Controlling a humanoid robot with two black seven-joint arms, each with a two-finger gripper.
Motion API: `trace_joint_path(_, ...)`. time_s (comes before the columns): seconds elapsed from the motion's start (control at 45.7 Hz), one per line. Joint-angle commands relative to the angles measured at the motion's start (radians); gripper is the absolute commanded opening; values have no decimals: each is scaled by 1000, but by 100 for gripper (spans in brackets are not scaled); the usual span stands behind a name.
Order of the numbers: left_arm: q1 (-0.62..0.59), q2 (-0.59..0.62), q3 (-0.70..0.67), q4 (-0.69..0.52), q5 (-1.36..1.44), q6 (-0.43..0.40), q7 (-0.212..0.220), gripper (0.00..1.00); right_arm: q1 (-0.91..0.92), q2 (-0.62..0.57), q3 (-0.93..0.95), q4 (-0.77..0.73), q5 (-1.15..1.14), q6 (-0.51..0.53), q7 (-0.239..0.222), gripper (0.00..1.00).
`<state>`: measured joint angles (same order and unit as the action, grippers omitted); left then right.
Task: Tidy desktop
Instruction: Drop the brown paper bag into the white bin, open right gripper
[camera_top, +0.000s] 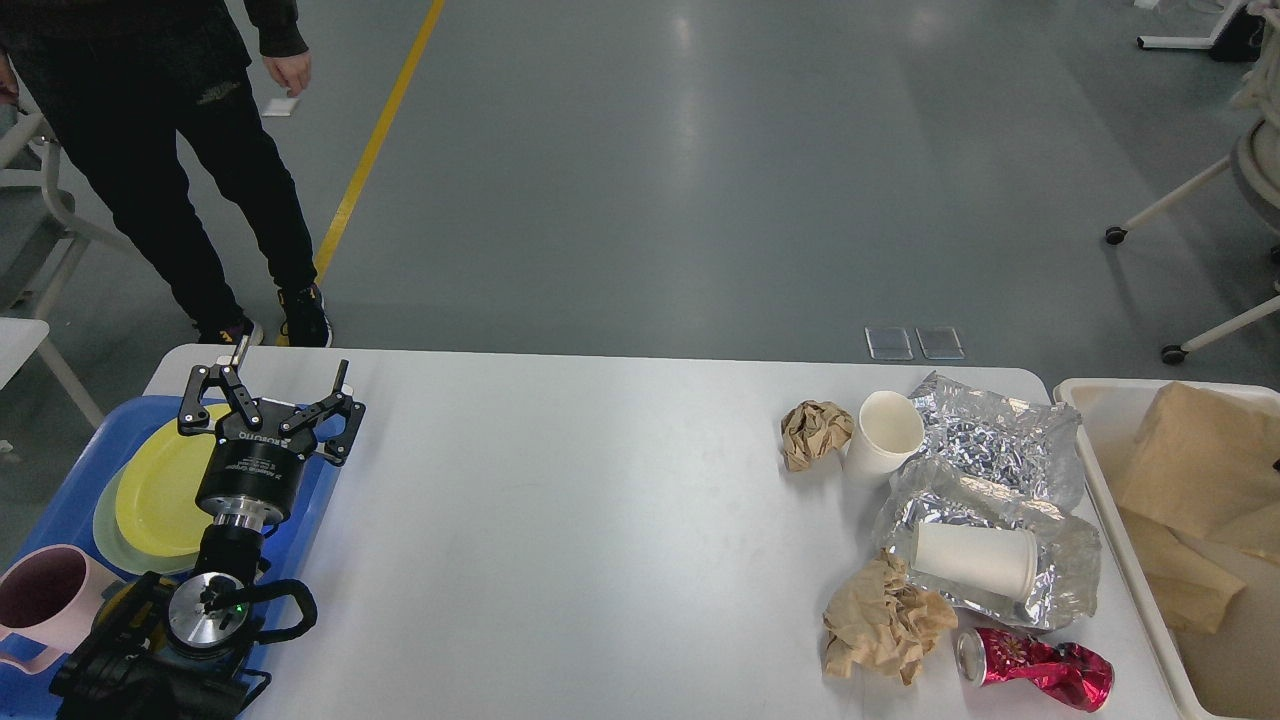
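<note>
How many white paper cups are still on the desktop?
2. One paper cup stands upright beside the small brown paper ball; the other cup lies on its side on the foil. None visibly hidden.

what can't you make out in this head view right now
- Right gripper: out of the head view, so its state is unknown.
- Cream-white bin: cut off by the right and bottom edges; what lies under the brown paper bag is hidden.
- Pink mug: partly cut by the left edge.
- Foil sheets: whatever they cover on the desktop.
- Person: cropped above the torso.
</note>
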<state>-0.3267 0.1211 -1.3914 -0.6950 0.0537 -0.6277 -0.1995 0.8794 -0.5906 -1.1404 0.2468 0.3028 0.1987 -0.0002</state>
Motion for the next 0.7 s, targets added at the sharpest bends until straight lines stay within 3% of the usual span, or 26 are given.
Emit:
trace_joint_path(0.0,0,0,0,0,0,0,0,96,-99,44,65,-75,-1,-31,-29,0)
trace_joint_path(0.175,0,0,0,0,0,0,0,96,-157,72,76,-78,1,-91,-66,0)
trace_joint_path(0.678,0,0,0,0,0,0,0,96,-281,158,106,-72,1,-93,-66,0)
